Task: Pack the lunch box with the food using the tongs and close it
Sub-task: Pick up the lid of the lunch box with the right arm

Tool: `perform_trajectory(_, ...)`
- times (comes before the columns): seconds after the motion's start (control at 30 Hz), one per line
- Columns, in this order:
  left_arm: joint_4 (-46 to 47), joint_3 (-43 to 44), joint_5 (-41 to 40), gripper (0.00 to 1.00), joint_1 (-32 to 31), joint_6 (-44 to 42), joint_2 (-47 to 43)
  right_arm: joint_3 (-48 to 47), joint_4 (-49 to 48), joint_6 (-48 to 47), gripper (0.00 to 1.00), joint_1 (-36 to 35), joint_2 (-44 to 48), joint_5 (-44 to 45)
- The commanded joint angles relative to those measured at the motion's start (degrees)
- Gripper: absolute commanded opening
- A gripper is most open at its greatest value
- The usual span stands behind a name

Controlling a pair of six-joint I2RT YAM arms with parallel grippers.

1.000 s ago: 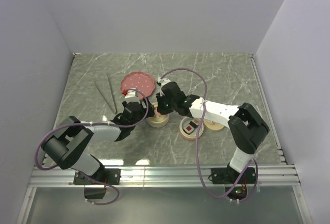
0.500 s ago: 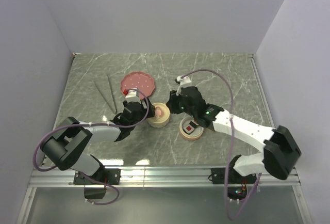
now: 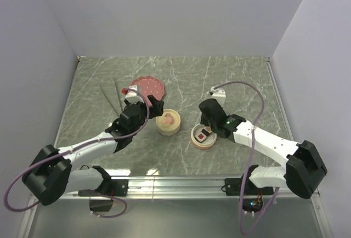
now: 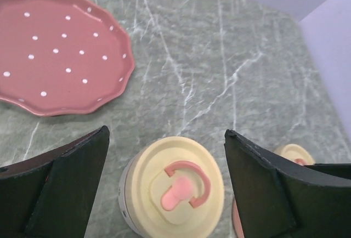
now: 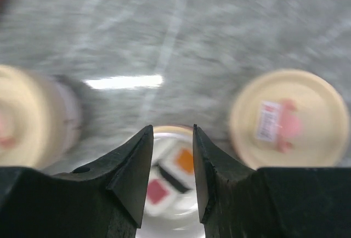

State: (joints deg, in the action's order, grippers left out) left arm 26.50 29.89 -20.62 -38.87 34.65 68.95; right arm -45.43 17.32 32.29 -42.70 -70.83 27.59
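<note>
Left jaws: spread wide and holding nothing, both raised well above the worktop, clear of the lidded pot point(image 4: 173, 188).
Right jaws: a narrow gap with nothing in it, poised just over the open tier point(image 3: 193, 141).
Food point(image 5: 185, 161): a red-topped and an orange-topped piece lie inside the open tier, which sits near the lidded pot without touching it.
Loose disc point(image 5: 285, 118): cream and labelled, probably a lid, flat on the worktop point(image 3: 241, 79) just beside the open tier, on the side away from the pot.
Tongs point(image 3: 108, 100): lying on the worktop left of the plate point(image 4: 55, 57), well apart from the food, with neither arm touching them.
Plate: bare wherever it shows.
Risk, left: if the wide jaws come down off-centre, they could tip the pot or shove it into the open tier.
Risk, right: a low pass could clip the tier's rim and spill the pieces.
Hard to see: the right wrist view is smeared, so the label is unreadable.
Hidden: from above, the right arm covers the loose disc and the left arm covers the tongs' joined end. The plate's left edge is cut off in the left wrist view.
</note>
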Motion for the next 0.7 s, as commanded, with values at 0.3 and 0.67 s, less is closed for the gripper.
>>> perform_trajectory(0.3, 2.06, -5.28, 8.23, 0.93, -0.24, 1.12, -8.83, 5.18, 9.40, 6.11, 0.43, 12.20, 0.69, 0.27)
perform_trajectory(0.67, 2.24, -5.98, 9.90, 0.93, -0.33, 0.41, -9.71, 1.41, 12.12, 6.38, 0.43, 14.39, -5.53, 1.23)
